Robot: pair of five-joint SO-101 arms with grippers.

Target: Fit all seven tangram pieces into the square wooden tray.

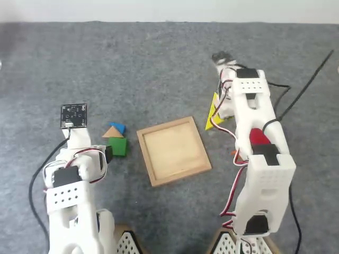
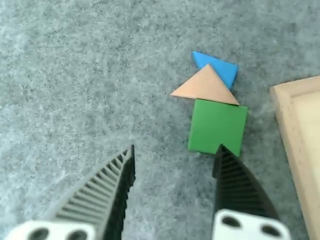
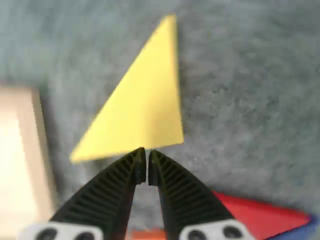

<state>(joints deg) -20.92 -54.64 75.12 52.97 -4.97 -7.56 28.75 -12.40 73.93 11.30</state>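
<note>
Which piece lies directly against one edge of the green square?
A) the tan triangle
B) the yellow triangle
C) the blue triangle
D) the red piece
A: the tan triangle has its long side along an edge of the green square, while the blue triangle lies on the far side of the tan one.

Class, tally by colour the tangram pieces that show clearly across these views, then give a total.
Blue piece: 1
Tan piece: 1
Green piece: 1
Yellow piece: 1
Red piece: 1
Total: 5
An orange sliver beside the red piece is too hidden to count.
</note>
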